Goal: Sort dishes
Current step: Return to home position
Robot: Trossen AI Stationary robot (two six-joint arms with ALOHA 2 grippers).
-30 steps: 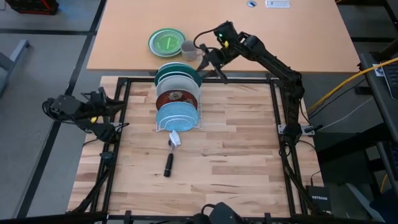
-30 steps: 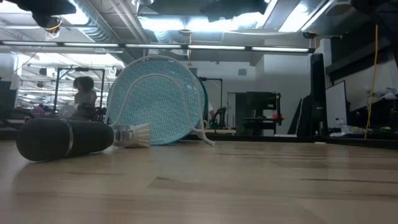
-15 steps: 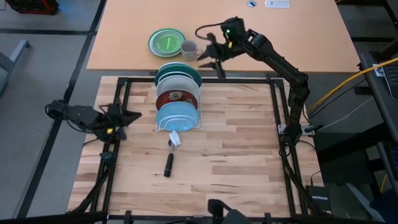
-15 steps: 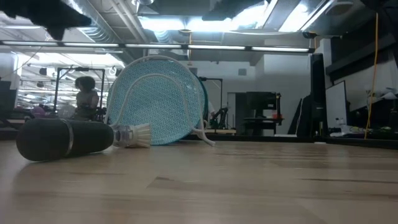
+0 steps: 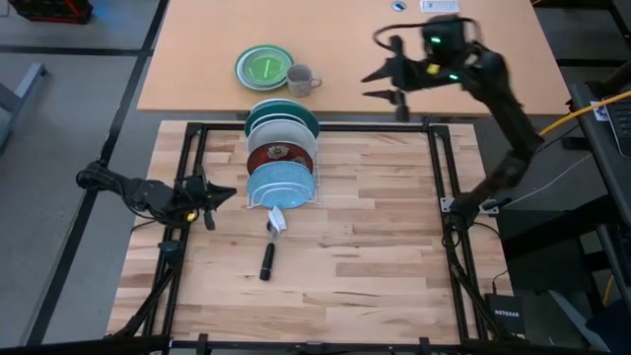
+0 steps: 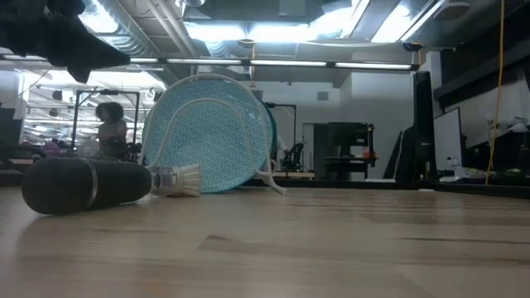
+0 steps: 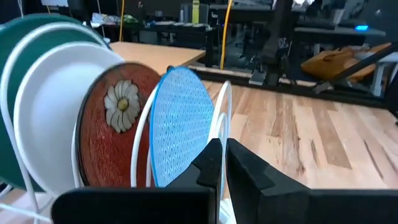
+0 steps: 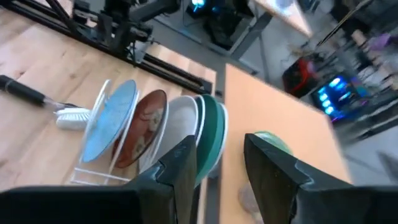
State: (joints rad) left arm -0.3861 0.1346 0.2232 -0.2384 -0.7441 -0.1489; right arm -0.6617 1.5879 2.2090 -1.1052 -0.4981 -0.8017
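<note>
From above, we see all four dishes standing on edge in the white wire dish rack (image 5: 250, 204) on the wooden table (image 5: 375, 256). The plain teal dinner plate (image 5: 296, 115) is hindmost, then the plain white dinner plate (image 5: 283, 131), the dark red patterned dinner plate (image 5: 281, 156) and the light blue speckled dinner plate (image 5: 279, 184). The left gripper (image 5: 222, 192) hovers just beside the rack. The right gripper (image 5: 379, 85) hangs well apart from it, fingers partly open and empty.

At table height, the light blue speckled dinner plate (image 6: 207, 132) fronts the rack, a wire hoop crossing its face. A dark-handled dish brush (image 6: 79, 184) lies near it.

Past the left gripper (image 7: 224, 149), drawn all but closed on nothing, the plates stand close together with narrow gaps between them.

Past the right gripper (image 8: 219, 143), parted and bare, the same row shows with each upper rim clear of the wires.

We judge these plates stiff, fairly heavy for a two-finger pinch, glazed and slippery, and apt to chip if knocked together. The best hold is across the exposed top rim, lifting straight up out of the slot. The tight spacing leaves a finger little room between neighbours.
</note>
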